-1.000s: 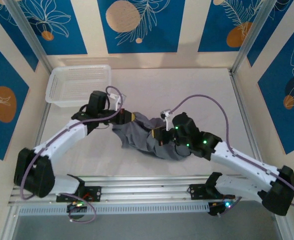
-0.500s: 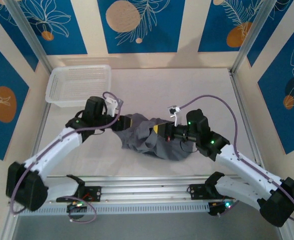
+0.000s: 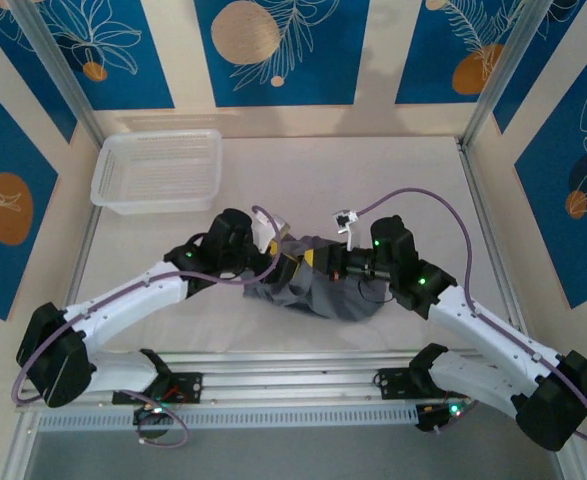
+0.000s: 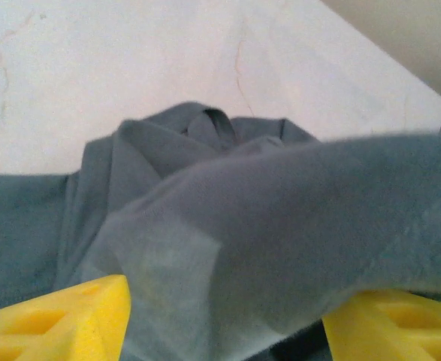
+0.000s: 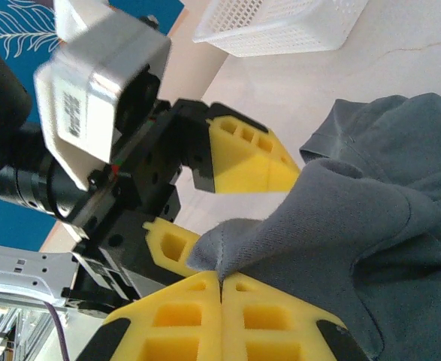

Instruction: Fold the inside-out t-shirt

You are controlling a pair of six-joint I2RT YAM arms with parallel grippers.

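A white mesh basket (image 3: 156, 205) sits at the far left corner of the pale desk (image 3: 393, 175). To the right of the basket and nearer the arms, the left end effector (image 4: 228, 323) is well above the desk, and its yellow fingers (image 4: 62, 320) stand apart. A raised ridge of grey cloth passes between them without being pinched (the left wrist camera shows it across the open gap). The grey t-shirt (image 3: 338, 295) lies further right of the basket as a crumpled, bunched heap on the desk, with its ribbed collar loop showing on top in the left wrist view. The right end effector (image 5: 220, 282) is furthest from the basket. Its two yellow fingers are pressed together on a small peak of the t-shirt, holding it just above the heap.
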